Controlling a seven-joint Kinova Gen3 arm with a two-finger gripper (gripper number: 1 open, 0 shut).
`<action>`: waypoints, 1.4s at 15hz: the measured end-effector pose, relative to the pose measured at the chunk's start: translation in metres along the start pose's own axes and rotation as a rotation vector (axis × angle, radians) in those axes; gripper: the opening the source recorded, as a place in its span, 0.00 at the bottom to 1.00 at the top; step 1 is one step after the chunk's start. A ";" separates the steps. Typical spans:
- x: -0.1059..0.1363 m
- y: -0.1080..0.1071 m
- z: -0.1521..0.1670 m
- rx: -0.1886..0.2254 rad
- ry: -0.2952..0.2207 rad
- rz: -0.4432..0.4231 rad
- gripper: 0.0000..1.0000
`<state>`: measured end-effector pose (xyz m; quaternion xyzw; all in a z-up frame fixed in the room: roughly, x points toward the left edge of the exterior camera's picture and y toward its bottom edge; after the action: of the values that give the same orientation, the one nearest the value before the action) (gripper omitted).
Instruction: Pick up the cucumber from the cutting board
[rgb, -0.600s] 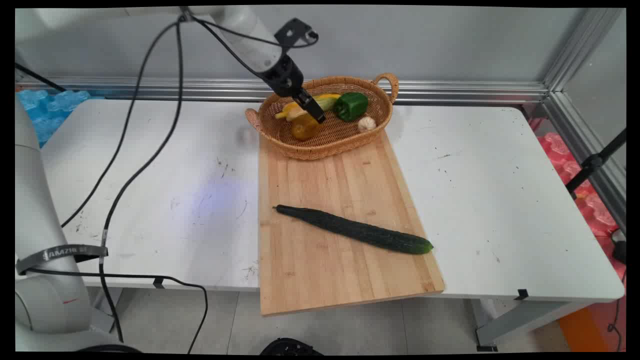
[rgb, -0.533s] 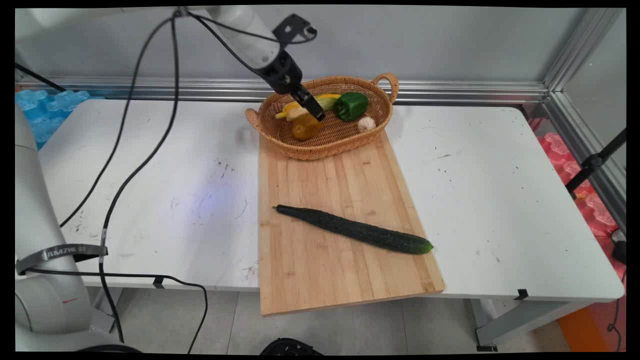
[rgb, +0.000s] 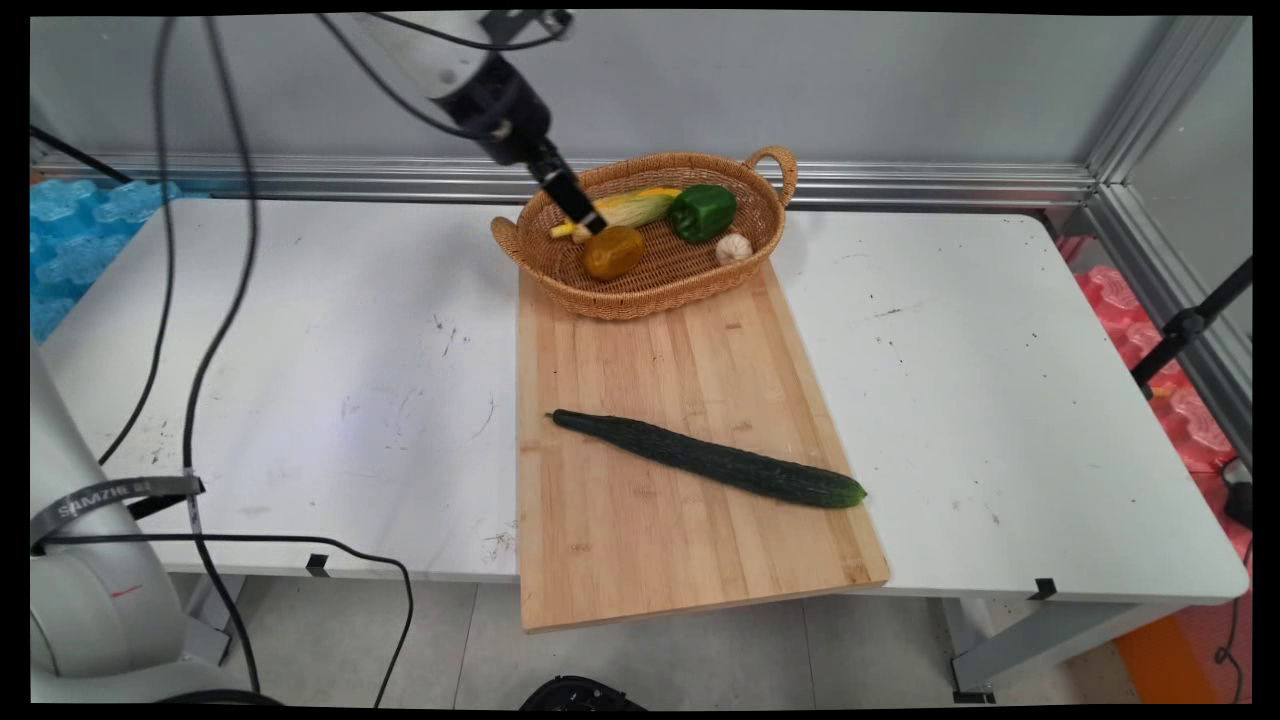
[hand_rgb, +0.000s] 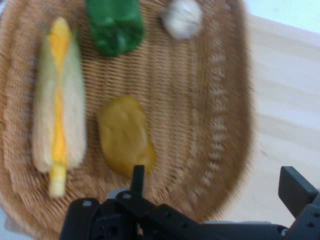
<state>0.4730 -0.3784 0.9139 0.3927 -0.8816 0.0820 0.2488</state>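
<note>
A: Where's the gripper rn?

B: Over the wicker basket, far end of the cutting board. Tips hang above the basket's left part, between the corn and the yellow-brown veg, not touching either afaict.

A: Jaws?

B: Spread wide, nothing held. Hand view shows one finger right at the edge of the yellow-brown veg, the other finger well off past the basket rim.

A: So what's closest?

B: That yellow-brown one, just under and slightly near-right of the tips. Corn lies beside it, long axis running left-right along the basket's far side in main view.

A: Rest of the basket?

B: Green pepper and garlic toward the right end, apart from the tips.

A: Anything else on the counter?

B: Cucumber on the board's near half, lying diagonal, well apart from the gripper.
</note>
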 end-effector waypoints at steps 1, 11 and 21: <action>-0.008 0.003 -0.011 -0.016 -0.003 0.022 1.00; -0.074 0.022 -0.082 -0.157 -0.026 0.248 1.00; -0.105 0.042 -0.106 -0.235 -0.022 0.407 1.00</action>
<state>0.5411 -0.2454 0.9552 0.1761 -0.9488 0.0231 0.2614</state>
